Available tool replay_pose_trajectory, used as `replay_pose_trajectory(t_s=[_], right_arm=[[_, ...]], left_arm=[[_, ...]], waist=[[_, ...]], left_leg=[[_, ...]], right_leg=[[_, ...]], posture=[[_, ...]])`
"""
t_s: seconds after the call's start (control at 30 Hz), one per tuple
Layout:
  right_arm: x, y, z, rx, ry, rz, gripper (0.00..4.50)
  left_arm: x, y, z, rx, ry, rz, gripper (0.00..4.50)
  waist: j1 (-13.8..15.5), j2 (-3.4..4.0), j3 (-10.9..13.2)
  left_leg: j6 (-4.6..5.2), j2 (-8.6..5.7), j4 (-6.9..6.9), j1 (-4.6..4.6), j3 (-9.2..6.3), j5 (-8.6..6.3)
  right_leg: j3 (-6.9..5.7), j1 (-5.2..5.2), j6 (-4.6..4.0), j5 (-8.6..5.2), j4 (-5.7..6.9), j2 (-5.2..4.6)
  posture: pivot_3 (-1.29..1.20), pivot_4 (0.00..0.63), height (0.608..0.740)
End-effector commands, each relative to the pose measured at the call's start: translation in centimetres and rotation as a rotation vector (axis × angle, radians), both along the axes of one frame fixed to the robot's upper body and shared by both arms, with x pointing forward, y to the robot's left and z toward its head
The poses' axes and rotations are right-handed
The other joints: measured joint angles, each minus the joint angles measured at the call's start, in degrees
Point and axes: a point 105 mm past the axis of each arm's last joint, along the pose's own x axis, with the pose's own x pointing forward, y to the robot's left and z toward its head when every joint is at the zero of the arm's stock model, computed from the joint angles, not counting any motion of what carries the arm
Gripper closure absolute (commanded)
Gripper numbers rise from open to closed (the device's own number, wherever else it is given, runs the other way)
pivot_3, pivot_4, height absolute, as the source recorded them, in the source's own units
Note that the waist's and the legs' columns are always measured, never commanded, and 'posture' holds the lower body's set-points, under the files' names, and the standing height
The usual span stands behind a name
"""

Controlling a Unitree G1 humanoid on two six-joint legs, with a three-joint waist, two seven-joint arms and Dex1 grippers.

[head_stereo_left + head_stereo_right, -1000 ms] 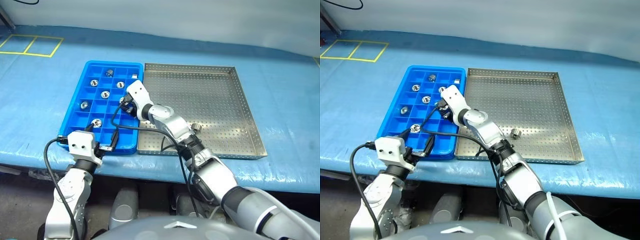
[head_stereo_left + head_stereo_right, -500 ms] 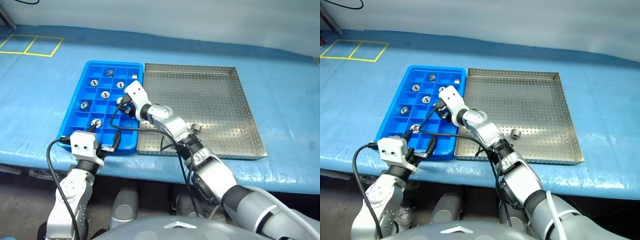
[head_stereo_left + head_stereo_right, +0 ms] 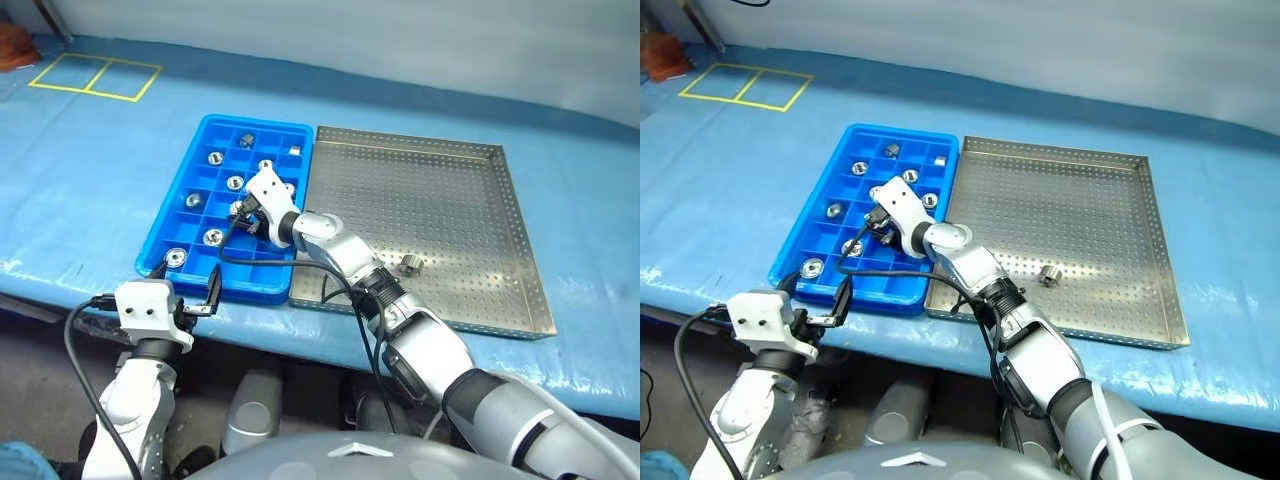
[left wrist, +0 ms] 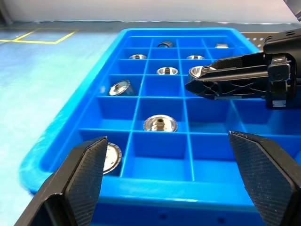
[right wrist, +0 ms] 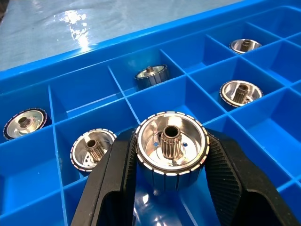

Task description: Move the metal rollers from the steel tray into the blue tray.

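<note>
Several metal rollers [image 3: 214, 237] already sit in the blue tray [image 3: 170, 211]; right gripper [image 5: 171, 197] clamps another above a compartment; one roller [image 3: 409, 265] remains on steel tray [image 3: 460, 200]; left gripper [image 4: 171, 165] gapes empty.

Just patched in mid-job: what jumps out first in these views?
The right pincer, shut on a metal roller, hangs over the blue tray, where other rollers already sit in compartments. One roller is left on the steel tray. The left pincer stands open at the blue tray's near edge.
</note>
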Motion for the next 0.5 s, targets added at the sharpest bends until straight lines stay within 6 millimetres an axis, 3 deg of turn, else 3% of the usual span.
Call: replay_pose_trajectory(t_s=[0.03, 0.3, 0.5], right_arm=[[-1.9, 5.4, 5.8, 0.143, -0.092, 0.111, 2.78], [-0.2, 4.2, 6.2, 0.144, -0.100, 0.051, 2.78], [-0.2, 3.2, 6.1, 0.146, -0.093, 0.062, 2.78]], left_arm=[[-0.1, -0.5, 1.9, 0.008, -0.079, -0.007, 0.00], [0.0, -0.9, 1.8, -0.002, -0.075, -0.017, 0.00], [0.4, -1.1, 1.8, -0.006, -0.077, -0.035, 0.00]], waist=[[0.83, 0.00, 0.00], [3.97, 0.00, 0.00], [6.15, 0.00, 0.00]], left_leg=[[0.00, 0.00, 0.00, -0.04, 0.01, 0.00], [-0.05, 0.01, -0.03, -0.30, 0.03, -0.01], [-0.19, 0.01, -0.02, -0.42, 0.06, -0.06]], right_leg=[[0.00, -0.04, 0.00, 0.00, 0.00, 0.00], [-0.01, -0.36, 0.00, 0.01, 0.04, 0.02], [-0.02, -0.49, 0.00, 0.00, 0.03, 0.01]], posture=[[0.57, 0.150, 0.740], [0.56, 0.150, 0.740], [0.54, 0.150, 0.740]])
